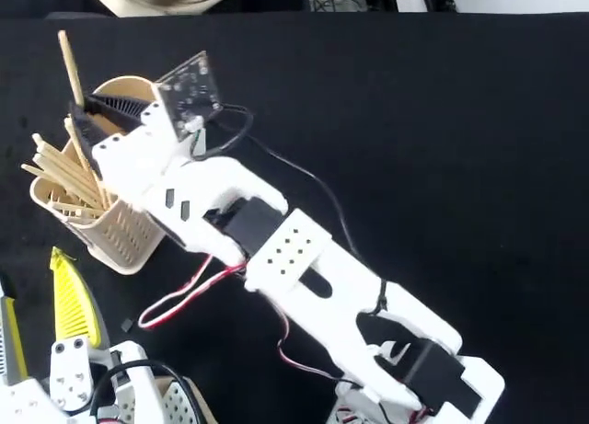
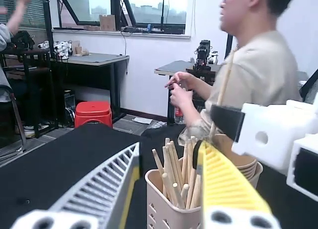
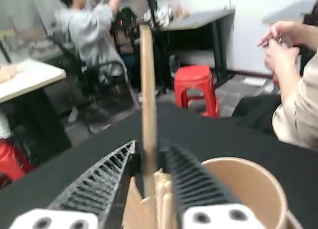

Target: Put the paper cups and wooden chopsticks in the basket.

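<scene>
The right jaws clench one wooden chopstick (image 1: 69, 65) upright above the basket (image 1: 124, 242). The left jaws stand released nearby; a paper cup (image 3: 258, 199) seemingly sits in the basket.

Chopsticks (image 1: 64, 176) stand in the basket (image 1: 129, 235) — paper cup (image 1: 129, 82) just beside them.

- Basket (image 1: 129, 240): beige, slotted, upright, left side of tabletop.
- Wooden chopsticks (image 1: 66, 178): pale bundle standing inside basket, tips fanned leftward.
- Single chopstick (image 1: 71, 67): near upright above the bundle, pinched in right tool (image 3: 147, 148).
- Paper cup (image 3: 243, 187): tan, open-mouthed, upright, inside basket.
</scene>
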Motion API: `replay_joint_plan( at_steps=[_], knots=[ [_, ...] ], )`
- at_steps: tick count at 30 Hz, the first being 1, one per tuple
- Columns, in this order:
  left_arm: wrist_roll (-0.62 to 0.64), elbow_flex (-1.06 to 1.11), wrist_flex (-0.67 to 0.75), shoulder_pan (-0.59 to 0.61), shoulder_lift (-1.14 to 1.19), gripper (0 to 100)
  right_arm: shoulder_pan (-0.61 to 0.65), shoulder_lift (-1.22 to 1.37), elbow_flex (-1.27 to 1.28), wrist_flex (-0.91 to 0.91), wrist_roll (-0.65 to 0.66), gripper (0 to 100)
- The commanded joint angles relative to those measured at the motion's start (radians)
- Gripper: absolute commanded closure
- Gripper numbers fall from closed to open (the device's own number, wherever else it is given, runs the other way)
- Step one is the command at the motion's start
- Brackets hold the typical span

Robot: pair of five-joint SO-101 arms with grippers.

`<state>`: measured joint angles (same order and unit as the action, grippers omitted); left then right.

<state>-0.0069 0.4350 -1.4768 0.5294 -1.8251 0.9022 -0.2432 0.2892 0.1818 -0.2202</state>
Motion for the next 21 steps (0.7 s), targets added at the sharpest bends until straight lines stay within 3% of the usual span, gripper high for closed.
replay_joint_plan(
  at_steps=[1,4,11,18,21],
  knots=[
    [0.008,0.019,0.017,-0.01,0.0,80,0.048,-0.005,-0.101,0.1,0.009,75.7],
    [0.006,0.056,0.018,-0.01,0.0,80,0.061,-0.005,-0.134,0.153,0.041,70.7],
    [-0.002,0.145,0.023,-0.001,0.0,80,0.058,-0.016,-0.237,0.27,0.041,74.0],
    [-0.101,0.3,0.025,-0.012,0.0,80,-0.025,-0.223,-0.309,0.483,0.041,99.2],
    [-0.098,0.341,0.046,-0.048,0.0,80,-0.126,-0.337,-0.277,0.562,0.041,96.1]
  ],
)
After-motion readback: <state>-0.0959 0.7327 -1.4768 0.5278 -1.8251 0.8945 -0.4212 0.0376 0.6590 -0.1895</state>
